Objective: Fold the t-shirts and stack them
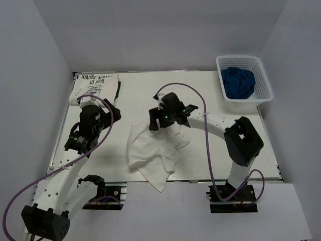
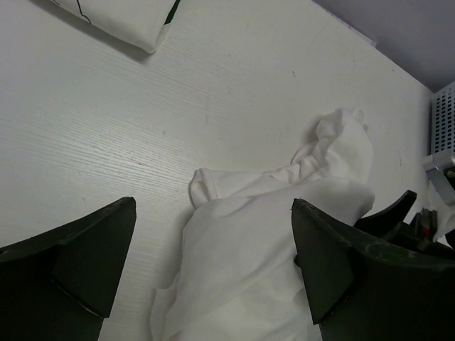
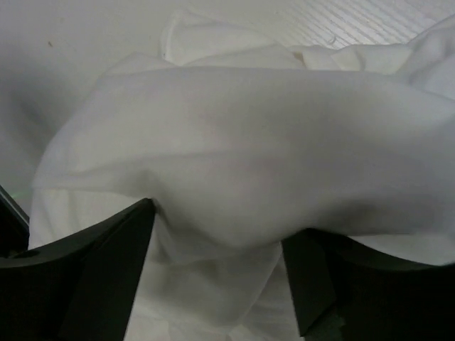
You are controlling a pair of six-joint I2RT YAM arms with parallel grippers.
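Note:
A crumpled white t-shirt (image 1: 152,153) lies in the middle of the table near the front edge. My right gripper (image 1: 156,122) is low over its far end, jaws open, with a bulge of the cloth (image 3: 242,142) between the fingers (image 3: 99,270). My left gripper (image 1: 114,113) is open to the left of the shirt, above the table. In the left wrist view the shirt (image 2: 249,241) lies between and beyond the open fingers (image 2: 78,263). A folded white t-shirt with black lettering (image 1: 95,84) lies at the back left. A dark blue t-shirt (image 1: 238,83) sits bunched in the basket.
The white mesh basket (image 1: 266,80) stands at the back right corner; its edge shows in the left wrist view (image 2: 444,121). The folded shirt's corner shows in the left wrist view (image 2: 128,18). Grey walls close in the table on three sides.

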